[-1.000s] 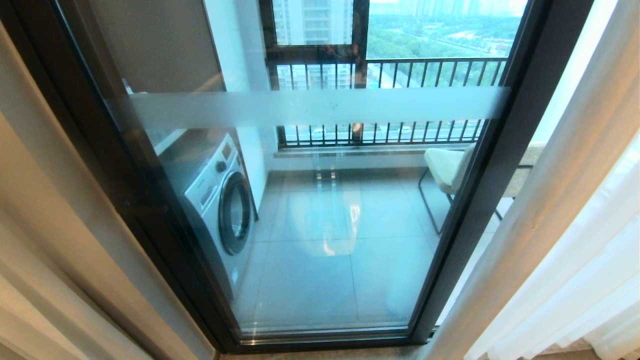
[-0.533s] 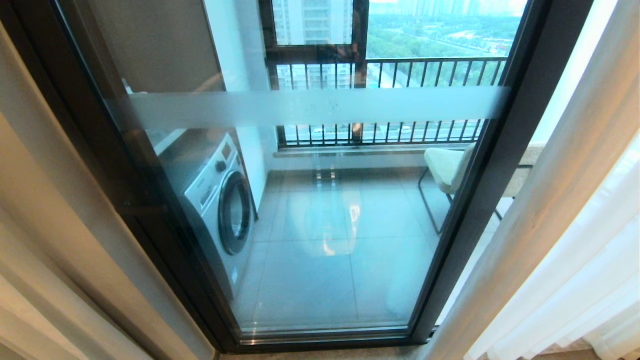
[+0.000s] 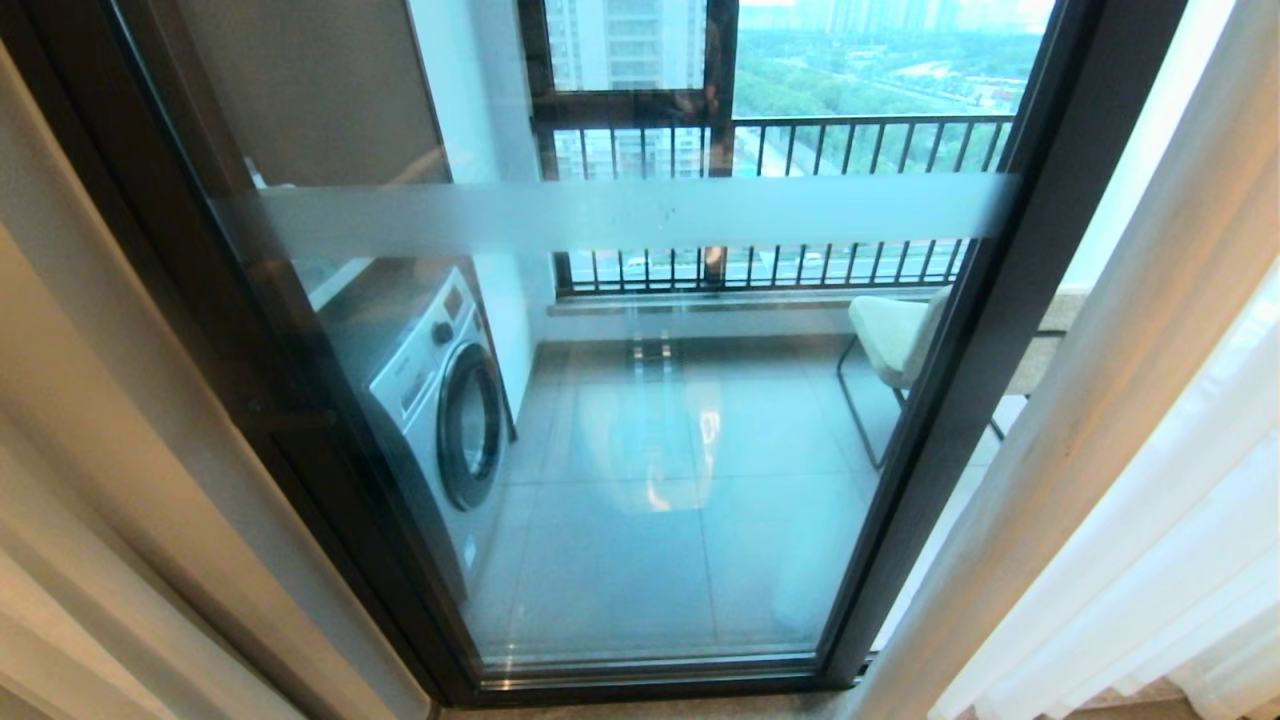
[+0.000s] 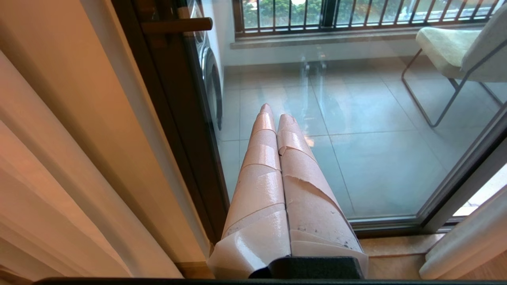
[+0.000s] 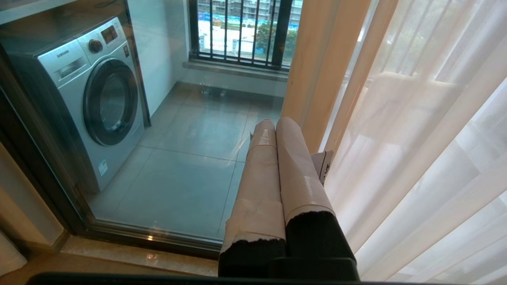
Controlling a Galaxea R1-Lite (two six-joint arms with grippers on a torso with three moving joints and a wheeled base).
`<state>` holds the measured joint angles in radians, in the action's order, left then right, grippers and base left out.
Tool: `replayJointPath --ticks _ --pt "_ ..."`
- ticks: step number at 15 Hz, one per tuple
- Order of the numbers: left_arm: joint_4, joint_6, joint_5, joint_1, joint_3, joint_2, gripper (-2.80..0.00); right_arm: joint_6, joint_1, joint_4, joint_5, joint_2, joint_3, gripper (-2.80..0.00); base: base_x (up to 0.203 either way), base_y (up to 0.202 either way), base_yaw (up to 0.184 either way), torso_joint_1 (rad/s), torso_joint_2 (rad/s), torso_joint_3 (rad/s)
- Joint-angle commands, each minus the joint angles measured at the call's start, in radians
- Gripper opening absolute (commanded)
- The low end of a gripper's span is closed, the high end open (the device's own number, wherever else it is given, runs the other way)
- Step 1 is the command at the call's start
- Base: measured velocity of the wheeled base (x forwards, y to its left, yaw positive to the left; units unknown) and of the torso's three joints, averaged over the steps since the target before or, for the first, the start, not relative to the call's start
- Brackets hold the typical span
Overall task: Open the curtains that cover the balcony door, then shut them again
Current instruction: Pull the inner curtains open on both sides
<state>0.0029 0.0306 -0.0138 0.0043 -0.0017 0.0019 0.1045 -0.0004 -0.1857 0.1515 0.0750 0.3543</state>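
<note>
The balcony door (image 3: pixel 640 480) is a tall glass panel in a dark frame (image 3: pixel 960 400) with a frosted band (image 3: pixel 620 215), and it stands uncovered. The sheer white curtains (image 3: pixel 1180 560) hang bunched at the right, beside a thicker tan drape (image 3: pixel 1090 400). Neither gripper shows in the head view. My left gripper (image 4: pixel 275 114) is shut and empty, pointing at the glass near the door's left frame (image 4: pixel 174 118). My right gripper (image 5: pixel 275 124) is also shut and empty, low before the glass, with the sheer curtains (image 5: pixel 427 158) right beside its fingers (image 5: pixel 293 166).
Another tan drape (image 3: pixel 100 450) hangs at the left. Behind the glass are a washing machine (image 3: pixel 440 400), a pale chair (image 3: pixel 890 335) and a black-barred railing (image 3: pixel 800 150). A door handle (image 4: pixel 176 25) sticks out from the left frame. A stone sill (image 5: pixel 138 253) runs along the door's foot.
</note>
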Motion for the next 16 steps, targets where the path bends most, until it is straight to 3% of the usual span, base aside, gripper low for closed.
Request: replayJointPath --ticks 1,10,11,14,16 --pt "0.000 0.000 0.000 0.000 0.000 0.000 -2.80 0.001 0.000 0.006 0.001 0.050 0.015 -2.80 0.000 0.000 0.000 0.000 0.00 0.000" --pt "0.000 0.000 0.000 0.000 0.000 0.000 -2.80 0.000 0.026 0.158 -0.001 0.396 0.118 -2.80 0.000 0.000 0.000 0.000 0.00 0.000" --pt "0.000 0.000 0.000 0.000 0.000 0.000 -2.80 -0.001 0.026 0.176 -0.002 0.435 0.138 0.00 0.000 0.000 0.000 0.000 0.00 0.000" --pt "0.000 0.000 0.000 0.000 0.000 0.000 -2.80 0.000 0.026 0.235 -0.004 0.542 0.189 0.00 0.000 0.000 0.000 0.000 0.00 0.000" --pt "0.000 0.000 0.000 0.000 0.000 0.000 -2.80 0.001 0.020 0.359 -0.024 0.622 0.191 0.00 0.000 0.000 0.000 0.000 0.00 0.000"
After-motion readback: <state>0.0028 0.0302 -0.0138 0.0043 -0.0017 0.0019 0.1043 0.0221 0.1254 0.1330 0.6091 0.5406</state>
